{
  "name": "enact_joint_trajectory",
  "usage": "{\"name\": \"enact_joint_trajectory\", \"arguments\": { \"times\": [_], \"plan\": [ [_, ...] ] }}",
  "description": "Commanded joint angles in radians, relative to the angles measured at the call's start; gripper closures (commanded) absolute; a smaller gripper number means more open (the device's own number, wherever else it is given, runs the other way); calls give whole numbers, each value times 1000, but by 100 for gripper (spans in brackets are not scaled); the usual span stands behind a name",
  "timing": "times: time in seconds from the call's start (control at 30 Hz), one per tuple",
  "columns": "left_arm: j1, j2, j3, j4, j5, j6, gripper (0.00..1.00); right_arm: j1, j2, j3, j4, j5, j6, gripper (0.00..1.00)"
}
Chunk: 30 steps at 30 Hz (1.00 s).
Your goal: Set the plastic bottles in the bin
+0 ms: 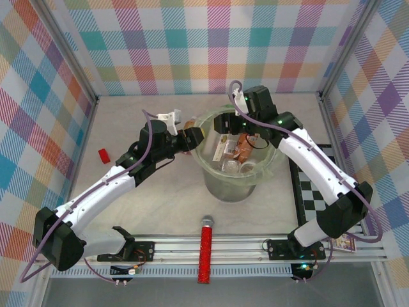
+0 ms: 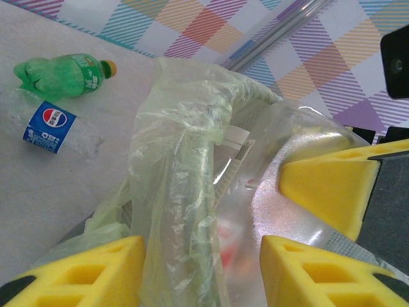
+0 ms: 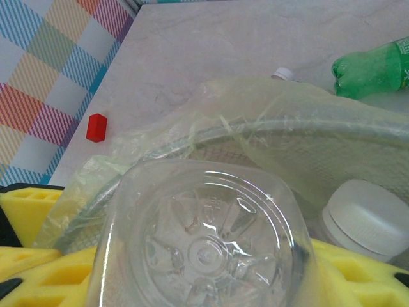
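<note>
Over the bin (image 1: 233, 188), the right gripper (image 3: 204, 281) is clamped on a clear bottle (image 3: 204, 249) above several bottles (image 1: 241, 153) lying inside, the left gripper (image 2: 201, 256) straddles the bin's bag-lined rim, and a green bottle (image 2: 64, 75) and a blue-label bottle (image 2: 54, 121) lie on the table (image 1: 172, 204) just beyond it.

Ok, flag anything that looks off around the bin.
The left hand straddles the crumpled pale green plastic liner at the rim of the round grey metal bin, not a bottle; the liner looks bunched between its yellow fingers. Nothing looks spilled.
</note>
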State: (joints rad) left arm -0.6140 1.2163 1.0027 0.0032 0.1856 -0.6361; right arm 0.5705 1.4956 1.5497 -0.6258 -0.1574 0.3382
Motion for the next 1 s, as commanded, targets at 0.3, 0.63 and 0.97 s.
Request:
{"name": "enact_joint_trajectory", "arguments": {
  "times": [0.3,0.63,0.97],
  "plan": [
    [-12,0,-12,32,3,4,51,13,-13,238,-308,115,-84,15],
    [-12,-7,-13,29,14,7,54,-11,117,422,-316,138,-138,35],
    [-18,5,-10,29,12,7,55,-20,279,558,-348,103,-155,51]
  ]
}}
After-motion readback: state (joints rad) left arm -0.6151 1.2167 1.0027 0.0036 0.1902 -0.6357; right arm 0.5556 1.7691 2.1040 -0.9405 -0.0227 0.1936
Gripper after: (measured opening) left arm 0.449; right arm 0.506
